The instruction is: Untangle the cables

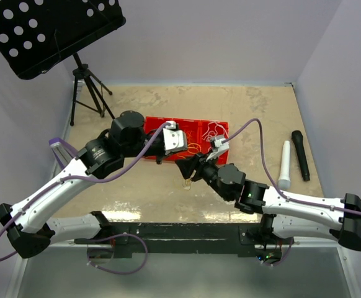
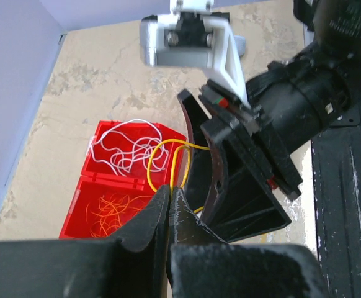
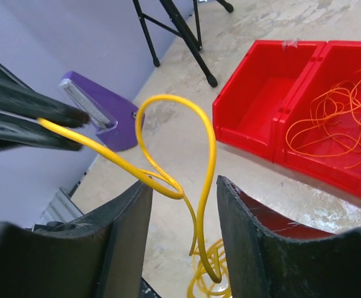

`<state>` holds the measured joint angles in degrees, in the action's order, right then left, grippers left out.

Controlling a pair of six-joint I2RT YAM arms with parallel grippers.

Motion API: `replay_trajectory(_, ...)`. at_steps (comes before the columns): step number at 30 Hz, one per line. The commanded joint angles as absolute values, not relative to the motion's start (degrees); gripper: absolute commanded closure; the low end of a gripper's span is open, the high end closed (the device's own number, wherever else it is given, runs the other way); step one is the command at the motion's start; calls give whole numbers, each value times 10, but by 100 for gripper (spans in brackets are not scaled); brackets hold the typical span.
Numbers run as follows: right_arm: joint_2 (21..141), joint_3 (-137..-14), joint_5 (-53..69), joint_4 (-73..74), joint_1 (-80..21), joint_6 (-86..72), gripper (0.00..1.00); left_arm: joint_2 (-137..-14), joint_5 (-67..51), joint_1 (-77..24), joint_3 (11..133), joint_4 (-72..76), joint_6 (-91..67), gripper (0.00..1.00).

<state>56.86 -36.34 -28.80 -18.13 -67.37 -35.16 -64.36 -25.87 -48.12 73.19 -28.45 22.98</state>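
Observation:
My left gripper (image 2: 170, 190) is shut on a thin yellow cable (image 2: 162, 162), which loops up from its fingertips. In the right wrist view the same cable (image 3: 168, 124) runs from the left fingers (image 3: 56, 115) and forms a knotted loop between my open right gripper's (image 3: 183, 192) jaws, touching neither finger clearly. Its tail hangs to a yellow coil (image 3: 208, 279) on the table, also in the top view (image 1: 187, 182). Both grippers meet in front of the red bins, left (image 1: 182, 156) and right (image 1: 190, 169). White cables (image 2: 131, 149) and orange cables (image 2: 109, 214) lie in separate bins.
The red bins (image 1: 168, 121) stand mid-table; one compartment (image 3: 261, 87) is empty beside the orange one (image 3: 335, 124). A white microphone (image 1: 285, 164) and a black microphone (image 1: 301, 155) lie at the right. A music stand (image 1: 50, 31) on a tripod (image 1: 87, 93) stands at the back left.

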Motion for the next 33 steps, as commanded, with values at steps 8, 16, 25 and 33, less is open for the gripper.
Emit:
replay_trajectory(8, 621, -374, -269, -212, -681, -378, 70, -648, -265, -478, 832, -269, 206, 100)
replay_trajectory(16, 648, -306, -244, -247, -682, -424, 70, -686, -236, -478, 949, -266, 214, 100)
replay_trajectory(25, 671, -248, -237, -268, -686, -466, 69, -704, -232, -478, 1048, -229, 201, 100)
replay_trajectory(33, 680, -223, -237, -251, -686, -497, 70, -686, -172, -478, 1063, -137, 248, 100)
